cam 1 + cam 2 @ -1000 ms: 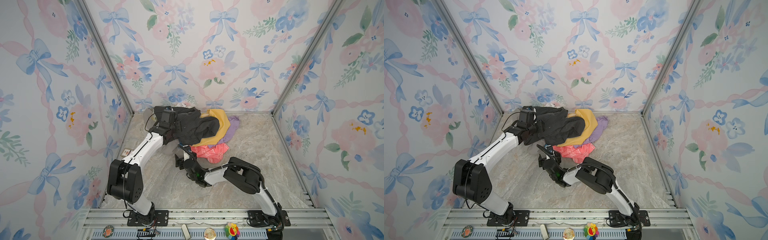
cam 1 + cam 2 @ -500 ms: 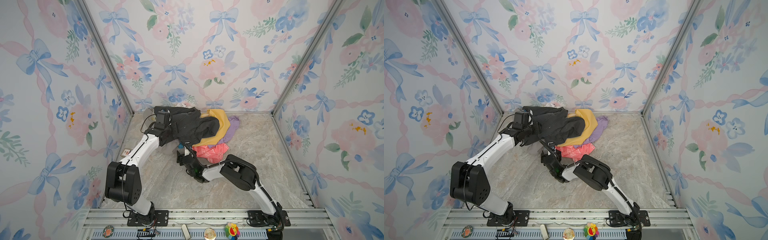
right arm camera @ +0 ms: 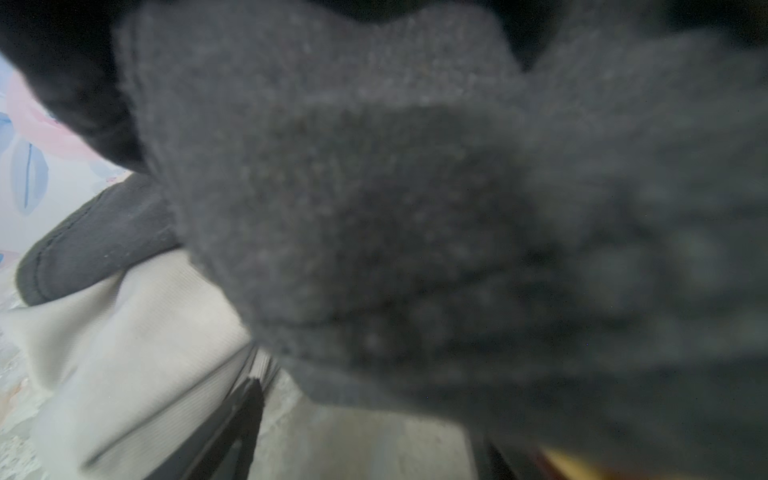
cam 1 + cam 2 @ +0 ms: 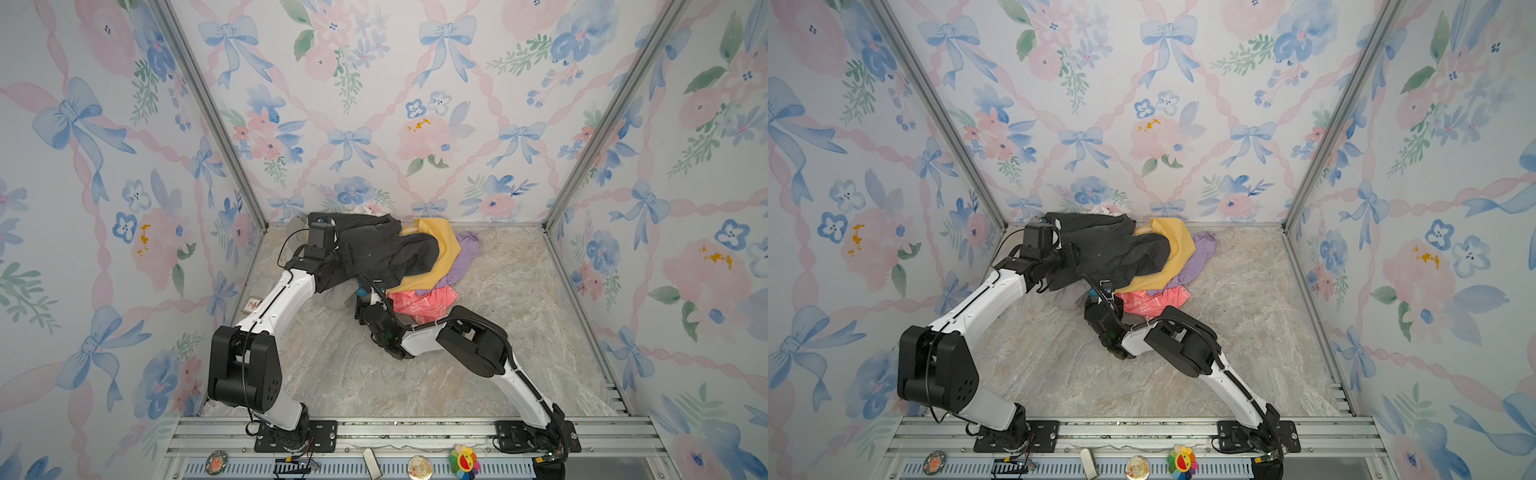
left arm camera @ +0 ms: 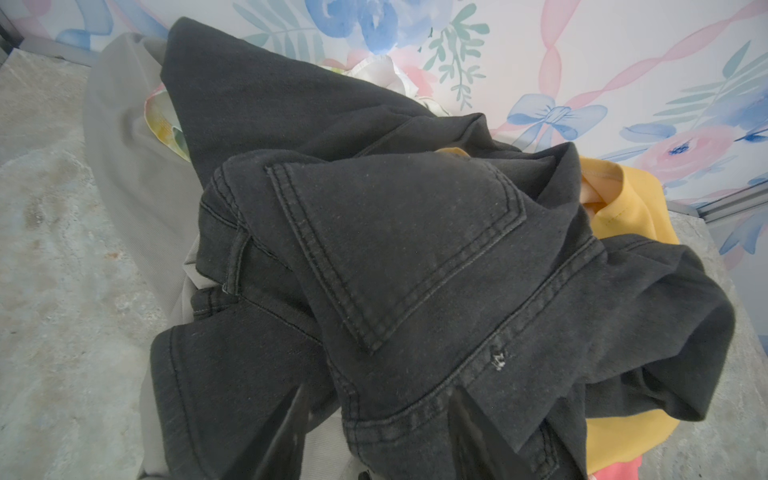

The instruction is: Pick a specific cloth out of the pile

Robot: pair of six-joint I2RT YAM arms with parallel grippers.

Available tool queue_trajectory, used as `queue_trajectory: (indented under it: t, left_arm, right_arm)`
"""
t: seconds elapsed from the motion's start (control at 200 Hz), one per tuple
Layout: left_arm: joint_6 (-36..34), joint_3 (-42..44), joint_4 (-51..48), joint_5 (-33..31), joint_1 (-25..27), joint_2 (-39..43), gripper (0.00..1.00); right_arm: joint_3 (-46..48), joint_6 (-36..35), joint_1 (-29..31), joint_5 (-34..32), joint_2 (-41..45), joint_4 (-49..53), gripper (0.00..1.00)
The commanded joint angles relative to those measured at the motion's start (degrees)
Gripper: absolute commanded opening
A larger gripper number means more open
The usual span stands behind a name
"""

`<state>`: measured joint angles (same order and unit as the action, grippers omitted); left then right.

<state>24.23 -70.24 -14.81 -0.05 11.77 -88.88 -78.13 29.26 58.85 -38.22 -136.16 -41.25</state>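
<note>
We're keeping the left gripper (image 5: 378, 392) part open above the denim jacket (image 4: 374, 249) topping the pile (image 4: 434, 249) by the back wall. The right gripper (image 3: 365, 411) is sitting spread wide beneath it. The cloth (image 4: 363, 293) is barely showing, a teal sliver there.

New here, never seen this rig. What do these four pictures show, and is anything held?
Two robot arms with two-finger grippers stand at the front of a table. Two pictures look down from overhead; the other two come from a camera on each wrist. At the back lies a pile of clothes: a dark jacket on top, yellow cloth, lilac cloth and pink cloth beneath. The left gripper is part open above the jacket, holding nothing. The right gripper, open, reaches under it and holds nothing.
</note>
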Motion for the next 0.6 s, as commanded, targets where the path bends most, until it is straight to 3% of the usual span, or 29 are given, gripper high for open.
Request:
queue_trajectory:
  t: [0.0, 0.595]
  left_arm:
    - [0.36, 1.07, 0.75, 0.69, -0.49, 1.92, 0.56]
    - [0.2, 1.33, 0.83, 0.05, -0.59, 1.63, 0.55]
  right_arm:
    - [-2.02, 1.6, -1.15, -0.54, -2.24, 1.29, 0.79]
    - [-7.82, 4.88, -1.81, 1.55, -5.16, 8.96, 0.76]
